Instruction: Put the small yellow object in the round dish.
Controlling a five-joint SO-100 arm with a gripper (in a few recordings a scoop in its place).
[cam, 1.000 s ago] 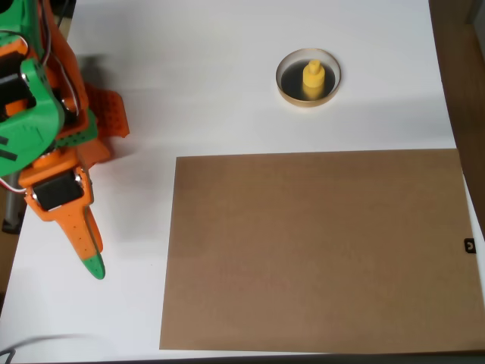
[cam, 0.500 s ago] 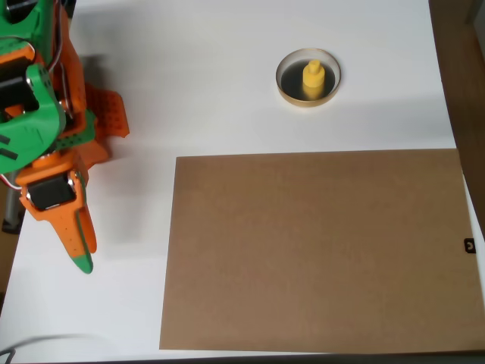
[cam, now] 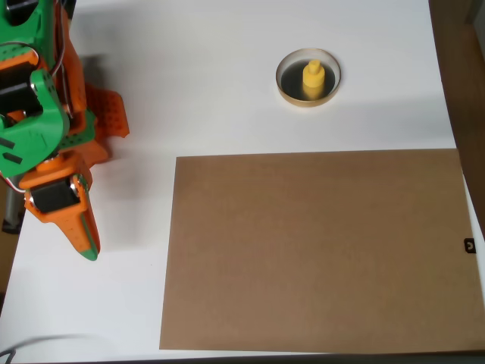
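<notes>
Jaws [cam: 89, 249] pulled back toward arm, closed, empty. Small yellow object [cam: 312, 78], knob up, sits in round dish [cam: 288, 92].

White table [cam: 227, 91] seen from overhead. Large brown cardboard sheet [cam: 318, 250] lies flat on it, covering the lower right part. Round dish [cam: 285, 89] sits on bare white surface near the top, just above the sheet's upper edge, apart from it. Small yellow object [cam: 312, 78] stands inside the dish.
</notes>
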